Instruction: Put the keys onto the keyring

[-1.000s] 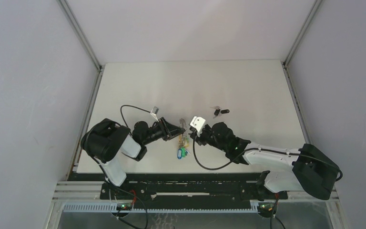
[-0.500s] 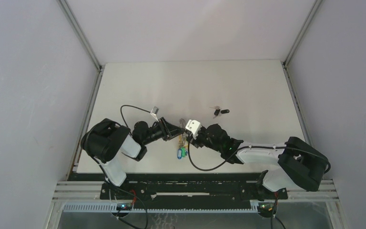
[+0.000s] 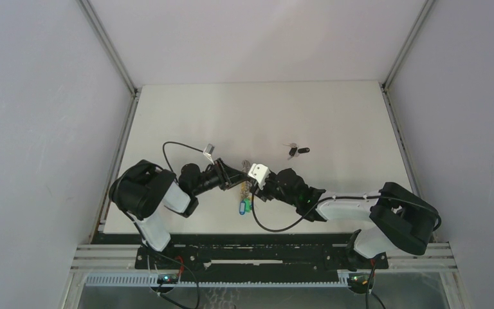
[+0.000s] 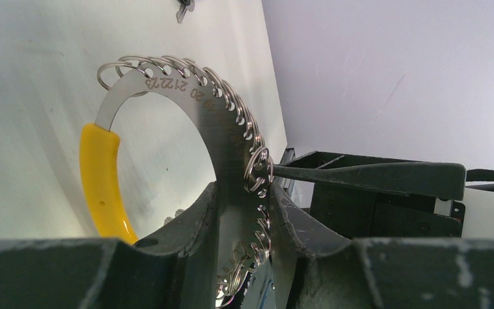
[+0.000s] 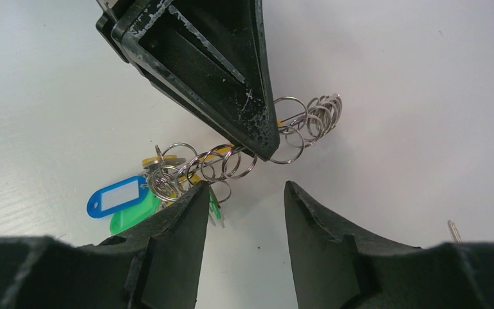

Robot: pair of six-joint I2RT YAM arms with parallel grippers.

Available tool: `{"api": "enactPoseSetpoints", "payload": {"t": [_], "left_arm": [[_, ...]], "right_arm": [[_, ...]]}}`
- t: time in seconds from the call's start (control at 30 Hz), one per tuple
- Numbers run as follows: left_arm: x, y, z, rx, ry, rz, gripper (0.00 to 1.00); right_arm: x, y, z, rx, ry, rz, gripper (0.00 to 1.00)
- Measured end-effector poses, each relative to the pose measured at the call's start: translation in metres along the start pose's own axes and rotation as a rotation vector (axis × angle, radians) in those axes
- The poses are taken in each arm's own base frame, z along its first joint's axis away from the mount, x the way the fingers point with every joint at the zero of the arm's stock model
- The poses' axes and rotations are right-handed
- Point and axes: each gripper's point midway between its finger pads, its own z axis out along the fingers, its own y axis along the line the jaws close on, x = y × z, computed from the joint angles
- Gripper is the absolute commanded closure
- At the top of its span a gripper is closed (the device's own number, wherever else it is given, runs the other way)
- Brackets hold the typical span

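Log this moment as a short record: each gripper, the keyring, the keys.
left gripper: shut on the flat band of the keyring
right gripper: open, nothing between its fingers, tips close to the left gripper
keyring: curved metal band strung with small rings, yellow sleeve at one end
tagged keys: blue tag and green tag bunched among the rings
loose keys: small black and silver bunch on the table, beyond both grippers
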Motion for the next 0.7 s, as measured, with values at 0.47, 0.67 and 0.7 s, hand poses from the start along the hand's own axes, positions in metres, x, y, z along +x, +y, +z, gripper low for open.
{"api": "enactPoseSetpoints", "payload": {"t": [0.47,0.67,0.7], "left_arm": [[0.0000,0.0003,0.0000,-0.001,0.000,-0.001,0.93],[0.0000,0.0002,0.0000,-0.001,0.000,0.000,0.93],[0.0000,0.0002,0.0000,-0.001,0.000,0.000,0.93]], "right_arm": [[-0.0030,0.0090,0.0003,-0.033,-0.011,-0.009,0.50],[-0.0059,0.0067,0.0010,-0.020,-0.014,-0.010,0.52],[-0.0066,0.0053,0.0011,-0.011,-0.015,-0.010,0.53]]}}
